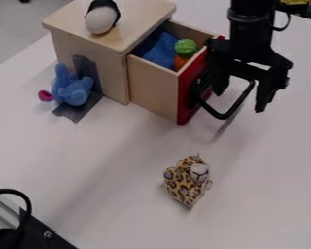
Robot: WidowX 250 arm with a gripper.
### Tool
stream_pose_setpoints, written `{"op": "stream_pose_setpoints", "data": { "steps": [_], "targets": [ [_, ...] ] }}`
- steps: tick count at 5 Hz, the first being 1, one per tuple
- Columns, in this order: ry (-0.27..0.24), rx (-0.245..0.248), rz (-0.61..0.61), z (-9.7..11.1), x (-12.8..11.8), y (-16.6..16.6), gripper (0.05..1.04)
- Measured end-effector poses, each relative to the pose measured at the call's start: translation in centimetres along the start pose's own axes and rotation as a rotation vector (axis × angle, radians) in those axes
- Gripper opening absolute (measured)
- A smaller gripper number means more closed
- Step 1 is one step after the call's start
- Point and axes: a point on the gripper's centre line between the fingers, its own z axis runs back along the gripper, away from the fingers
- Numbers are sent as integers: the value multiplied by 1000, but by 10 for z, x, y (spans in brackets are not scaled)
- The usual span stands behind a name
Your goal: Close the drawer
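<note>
1. Fingers [265, 96] of the gripper [240, 101] are released, spread w/ a gap btwn them; they point down at the drawer front, R side of view. Contact w/ the handle: can't tell.
2. Drawer [153, 92] is out of the cabinet [90, 56], partly open, w/ red front facing lower R.
3. Handle [224, 115]: black loop sticking out from the red front, next to the fingers.
4. In drawer: blue cloth [159, 47] & toy carrot [185, 48], green top up, nr the front.
5. On cabinet: pale/black plush [101, 20].
6. L of cabinet, nr its base: blue plush [74, 91] w/ pink bit, beside dark tape [75, 115].
7. Spotted plush [187, 181] on table [119, 194], below drawer in view, well apart from it.
8. Lower L corner: black gear [40, 233] w/ a looped cable [27, 200].
</note>
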Motion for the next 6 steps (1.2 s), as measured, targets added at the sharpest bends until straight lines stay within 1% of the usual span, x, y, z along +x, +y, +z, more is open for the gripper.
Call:
{"op": "stream_pose_setpoints", "data": {
  "steps": [1,2,3,4,5,6],
  "targets": [
    [49,106,-18,-21,19,-5,1001],
    [93,167,-22,-36,27,-6,999],
    [137,241,-41,-46,38,-9,1000],
    [154,265,-41,-47,41,-7,1000],
    [160,292,-53,-46,39,-4,999],
    [134,313,-63,-37,35,0,999]
  ]
}}
